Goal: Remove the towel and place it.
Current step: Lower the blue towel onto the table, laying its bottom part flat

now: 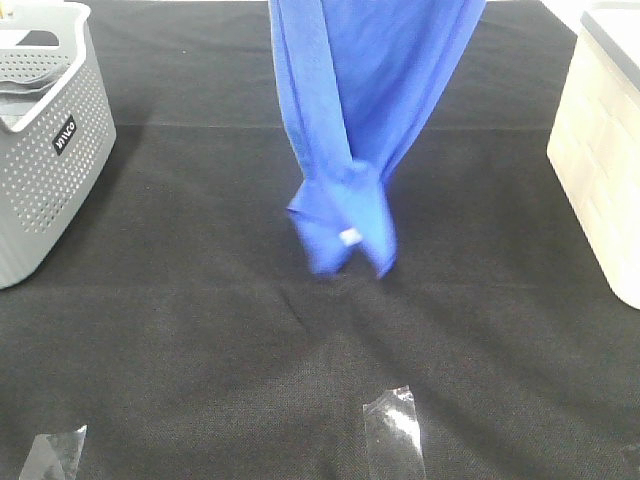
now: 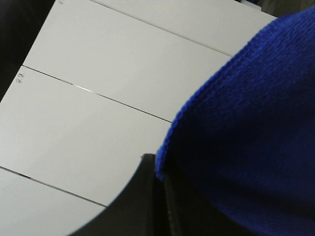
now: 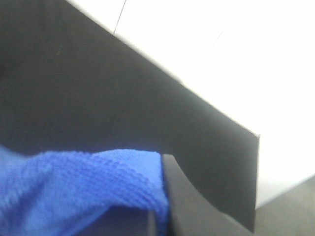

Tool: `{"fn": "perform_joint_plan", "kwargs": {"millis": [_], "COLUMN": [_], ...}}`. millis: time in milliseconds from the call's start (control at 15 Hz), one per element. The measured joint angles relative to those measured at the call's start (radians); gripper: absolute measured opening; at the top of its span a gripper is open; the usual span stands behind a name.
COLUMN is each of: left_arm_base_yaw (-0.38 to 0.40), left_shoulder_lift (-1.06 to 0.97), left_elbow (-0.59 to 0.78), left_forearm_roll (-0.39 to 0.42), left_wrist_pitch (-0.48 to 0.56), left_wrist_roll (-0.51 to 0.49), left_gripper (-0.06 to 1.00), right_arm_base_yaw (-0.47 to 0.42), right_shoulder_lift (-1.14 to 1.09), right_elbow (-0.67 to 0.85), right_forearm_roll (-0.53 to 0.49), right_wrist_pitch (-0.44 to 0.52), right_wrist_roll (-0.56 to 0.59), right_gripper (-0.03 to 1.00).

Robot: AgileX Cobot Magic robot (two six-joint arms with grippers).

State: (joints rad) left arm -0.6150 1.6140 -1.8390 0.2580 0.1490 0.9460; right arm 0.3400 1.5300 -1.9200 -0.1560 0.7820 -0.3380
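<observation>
The towel (image 1: 370,100) is seen in the exterior high view hanging in a long bunched column over the middle of the black table cloth (image 1: 200,330). Its upper part is cut off by the top edge of that view, so the points from which it is hung are not shown there. It narrows downward into 2 gathered corners, and a small white tag (image 1: 350,237) is visible between them. The lower end is blurred, and whether it touches the table cloth cannot be told.

In the left wrist view the towel (image 2: 246,137) is pressed against the dark fingers of the left gripper (image 2: 165,196), with a white panelled surface (image 2: 98,98) behind. The left gripper is closed fully, with the blue fabric pinched in it. In the right wrist view a fold of the towel (image 3: 88,182) is likewise caught at the right gripper (image 3: 165,206), which is also clamped down on the cloth; the table cloth (image 3: 123,98) is seen beyond it.

A grey perforated basket (image 1: 50,180) is stood at the left edge of the table, and a cream container (image 1: 600,170) at the right edge, both well apart from the towel. 2 pieces of clear tape (image 1: 392,425) are stuck to the near part of the table cloth.
</observation>
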Motion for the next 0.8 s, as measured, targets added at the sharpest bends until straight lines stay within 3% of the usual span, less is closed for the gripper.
{"fn": "perform_joint_plan", "kwargs": {"millis": [400, 800], "left_arm_base_yaw": [0.024, 0.048], "left_shoulder_lift": [0.0, 0.021], "left_elbow": [0.0, 0.0], "left_forearm_roll": [-0.01, -0.029], "left_wrist_pitch": [-0.136, -0.201], "left_wrist_roll": [0.0, 0.0], "left_gripper": [0.0, 0.0], "right_arm_base_yaw": [0.0, 0.0], "right_shoulder_lift": [0.0, 0.01], "right_elbow": [-0.009, -0.009], "right_forearm_roll": [-0.001, 0.031], "right_wrist_pitch": [-0.225, -0.344], "right_wrist_roll": [0.0, 0.0], "right_gripper": [0.0, 0.0]}}
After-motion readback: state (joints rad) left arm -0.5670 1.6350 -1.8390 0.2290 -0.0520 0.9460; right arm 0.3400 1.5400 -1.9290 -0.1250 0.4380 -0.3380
